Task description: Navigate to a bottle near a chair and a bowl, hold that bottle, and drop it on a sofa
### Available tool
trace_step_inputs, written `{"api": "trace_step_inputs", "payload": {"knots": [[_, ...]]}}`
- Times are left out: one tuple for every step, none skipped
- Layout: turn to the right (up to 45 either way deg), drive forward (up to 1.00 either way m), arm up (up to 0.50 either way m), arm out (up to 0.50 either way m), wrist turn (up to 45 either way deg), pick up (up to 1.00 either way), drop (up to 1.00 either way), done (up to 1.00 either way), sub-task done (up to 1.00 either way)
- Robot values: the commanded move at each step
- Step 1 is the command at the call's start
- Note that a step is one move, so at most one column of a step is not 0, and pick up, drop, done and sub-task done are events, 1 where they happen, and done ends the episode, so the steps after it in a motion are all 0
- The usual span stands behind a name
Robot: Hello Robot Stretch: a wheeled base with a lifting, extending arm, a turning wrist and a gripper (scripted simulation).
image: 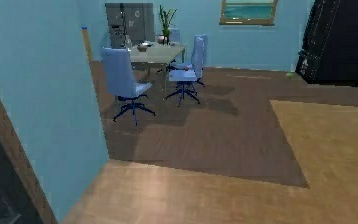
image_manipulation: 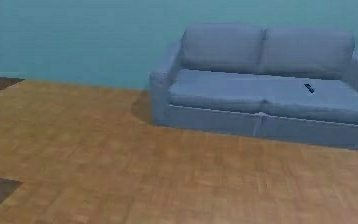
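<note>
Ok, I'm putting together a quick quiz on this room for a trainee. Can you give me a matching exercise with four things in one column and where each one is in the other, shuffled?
Things:
1. sofa
2. plant
3. framed picture
4. dark tall unit

Places:
A. at the forward view's right edge
B. hung high, at the forward view's top
C. at the far end of the table
D. on the tan wood floor, against the teal wall

Pairs: 1-D, 2-C, 3-B, 4-A
</note>
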Motion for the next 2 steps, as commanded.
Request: {"api": "trace_step_inputs", "payload": {"knots": [[0.0,1.0,0.0,0.0,0.0,0.0,0.0,0.0,0.0],[0.0,0.8,0.0,0.0,0.0,0.0,0.0,0.0,0.0]]}}
